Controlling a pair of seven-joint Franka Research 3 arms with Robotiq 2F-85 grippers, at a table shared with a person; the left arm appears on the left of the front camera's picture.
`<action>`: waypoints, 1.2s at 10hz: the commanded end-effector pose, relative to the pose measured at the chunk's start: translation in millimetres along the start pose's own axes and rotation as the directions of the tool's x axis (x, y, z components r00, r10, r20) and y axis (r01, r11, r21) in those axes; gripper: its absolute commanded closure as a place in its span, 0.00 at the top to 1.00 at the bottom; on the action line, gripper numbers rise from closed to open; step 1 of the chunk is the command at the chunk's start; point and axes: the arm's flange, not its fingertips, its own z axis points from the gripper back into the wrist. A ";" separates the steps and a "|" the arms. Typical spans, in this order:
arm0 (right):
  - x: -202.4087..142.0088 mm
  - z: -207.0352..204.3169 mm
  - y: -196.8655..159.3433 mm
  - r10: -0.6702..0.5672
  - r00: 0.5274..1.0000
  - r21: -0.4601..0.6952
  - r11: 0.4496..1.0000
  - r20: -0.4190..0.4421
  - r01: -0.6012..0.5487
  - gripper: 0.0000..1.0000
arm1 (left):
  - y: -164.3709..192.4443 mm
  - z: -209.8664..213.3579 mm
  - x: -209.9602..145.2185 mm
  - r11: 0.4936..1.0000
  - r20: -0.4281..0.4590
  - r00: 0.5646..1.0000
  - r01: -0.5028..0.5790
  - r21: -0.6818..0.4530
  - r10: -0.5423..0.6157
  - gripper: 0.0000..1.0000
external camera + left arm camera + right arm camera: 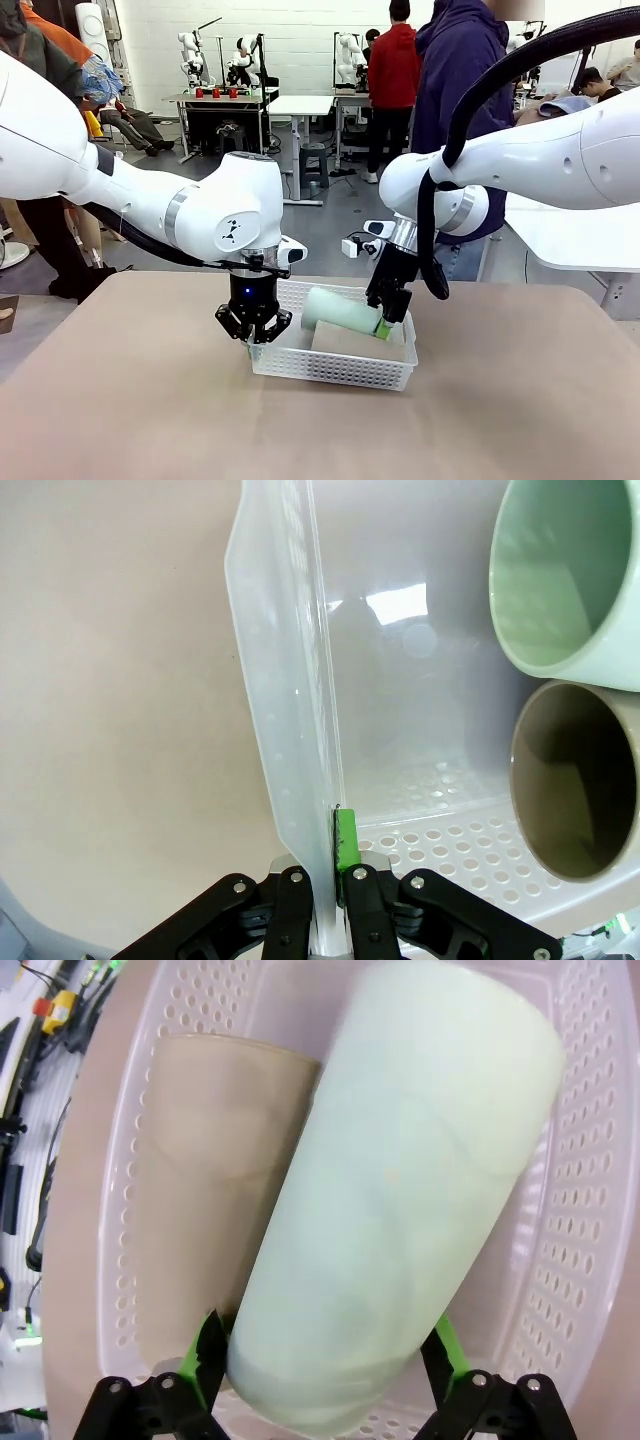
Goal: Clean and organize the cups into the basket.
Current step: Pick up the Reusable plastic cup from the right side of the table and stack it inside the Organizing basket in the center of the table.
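Observation:
The white perforated basket sits mid-table with two cups lying in it. A pale green cup rests tilted along the far side, partly on a tan cup. My left gripper is shut on the basket's left wall, pinching it between its pads. The mouths of the green cup and tan cup face it. My right gripper is open around the base end of the green cup, its pads just off each side. The tan cup lies alongside.
The brown tabletop spreads out around the basket. A person in a dark hoodie stands at the far side behind my right arm. A white table is at the right.

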 end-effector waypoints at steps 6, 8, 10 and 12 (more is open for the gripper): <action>-3.6 42.9 29.0 0.010 0.999 -0.074 0.997 0.051 -0.006 1.00 | -1.7 0.2 -0.2 1.000 -0.001 1.000 0.001 0.001 -0.001 0.00; -19.3 83.6 72.2 0.021 0.997 -0.146 0.989 0.081 -0.009 1.00 | -1.7 0.2 -0.2 1.000 -0.001 1.000 0.001 0.001 -0.001 0.00; -41.4 116.1 110.1 0.008 0.996 -0.224 0.975 0.092 0.013 1.00 | -1.7 0.2 -0.2 1.000 -0.001 1.000 0.001 0.001 -0.001 0.00; -67.7 144.4 146.0 0.036 0.983 -0.276 0.961 0.180 0.015 1.00 | -1.7 0.2 -0.2 1.000 -0.001 1.000 0.001 0.001 -0.001 0.00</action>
